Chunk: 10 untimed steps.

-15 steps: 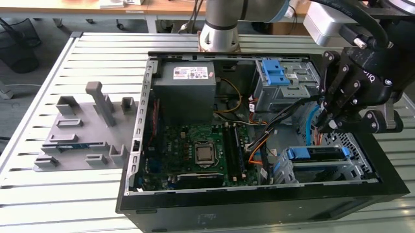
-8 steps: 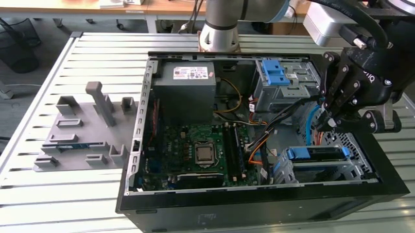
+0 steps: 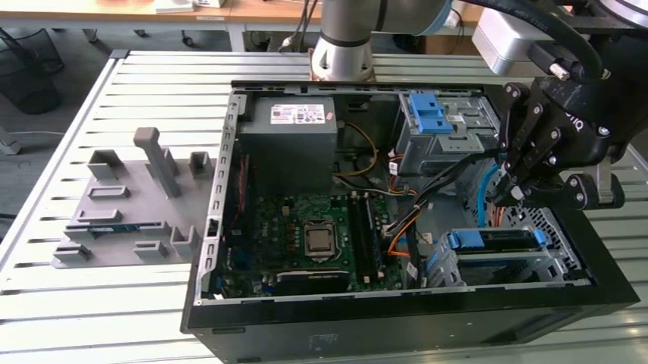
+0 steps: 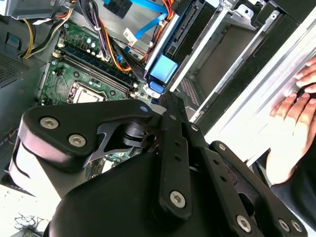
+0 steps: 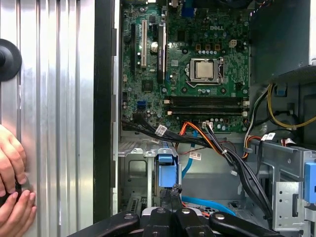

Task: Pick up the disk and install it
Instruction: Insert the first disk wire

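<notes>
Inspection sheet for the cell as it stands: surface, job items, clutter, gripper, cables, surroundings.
Surface: slatted metal table with an open PC case lying on it.
Job's things: disk with a blue carrier, in the drive cage at the exterior view's right.
Clutter: grey fixture on the table beside the case.
Gripper: gripper shut, above the disk, not touching it.
Cables: orange, blue and black cables loose between board and cage, near the gripper.
Surroundings: a person's hand on the table by the case; desks behind.

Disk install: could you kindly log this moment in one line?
tool above disk | disk in drive cage | hand on table
</notes>
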Tool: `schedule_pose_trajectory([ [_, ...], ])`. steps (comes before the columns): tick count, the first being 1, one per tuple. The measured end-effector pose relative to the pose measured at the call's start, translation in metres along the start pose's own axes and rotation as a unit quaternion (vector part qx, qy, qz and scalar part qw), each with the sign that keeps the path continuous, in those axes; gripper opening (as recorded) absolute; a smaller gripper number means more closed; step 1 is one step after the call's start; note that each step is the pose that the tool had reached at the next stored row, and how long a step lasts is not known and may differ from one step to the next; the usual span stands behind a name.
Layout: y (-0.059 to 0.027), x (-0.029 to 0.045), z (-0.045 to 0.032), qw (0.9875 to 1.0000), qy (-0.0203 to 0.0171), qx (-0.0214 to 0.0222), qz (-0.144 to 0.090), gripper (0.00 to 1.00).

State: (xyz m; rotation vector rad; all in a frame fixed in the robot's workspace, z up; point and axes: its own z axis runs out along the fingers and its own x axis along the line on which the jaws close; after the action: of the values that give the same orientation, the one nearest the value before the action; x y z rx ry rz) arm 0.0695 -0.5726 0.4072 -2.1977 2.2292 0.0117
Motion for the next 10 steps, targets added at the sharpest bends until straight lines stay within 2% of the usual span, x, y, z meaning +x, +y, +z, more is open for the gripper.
schedule_pose_trajectory([
  [5,-0.0011,0.0000,0.0001,1.0000,-0.0001,0.0000,0.000,0.11],
  [10,-0.0094,-0.0002,0.0002,1.0000,0.0000,-0.0003,0.000,0.11],
])
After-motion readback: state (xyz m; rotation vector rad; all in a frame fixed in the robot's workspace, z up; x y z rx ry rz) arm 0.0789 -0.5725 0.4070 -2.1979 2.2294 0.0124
